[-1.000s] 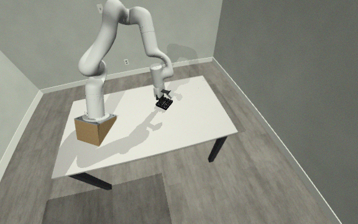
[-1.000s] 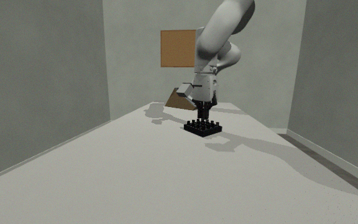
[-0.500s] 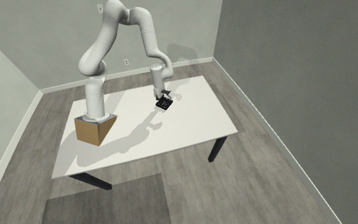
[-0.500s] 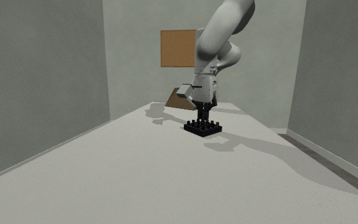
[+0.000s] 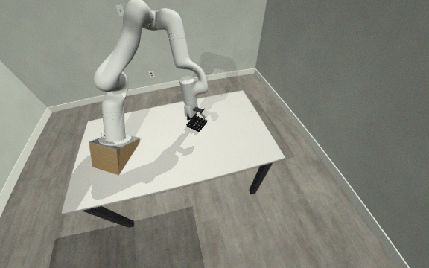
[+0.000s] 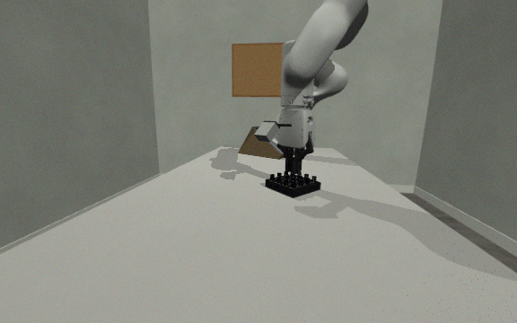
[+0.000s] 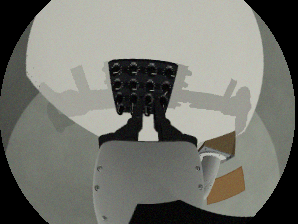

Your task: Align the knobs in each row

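The black knob box (image 5: 199, 129) (image 6: 281, 188) (image 7: 142, 77) stands flat on the white table, with several black knobs in rows on its top. My gripper (image 5: 194, 117) (image 6: 293, 172) (image 7: 148, 105) points down over the box, its fingers a little apart, with the tips at knob height among the knobs of the side nearest the gripper body in the wrist view. A knob (image 7: 148, 99) shows in the gap between the fingers; whether they touch it cannot be seen. The fingers hide parts of the nearest rows. The white lines, names, ring marks and socket are too small or hidden to read.
The white table (image 5: 237, 141) (image 6: 173, 251) carries the arm's wooden base block (image 5: 104, 158) (image 6: 258, 150) at one end. Other knobs stand close beside the fingers. The arm's shadow falls across the table and beside the box.
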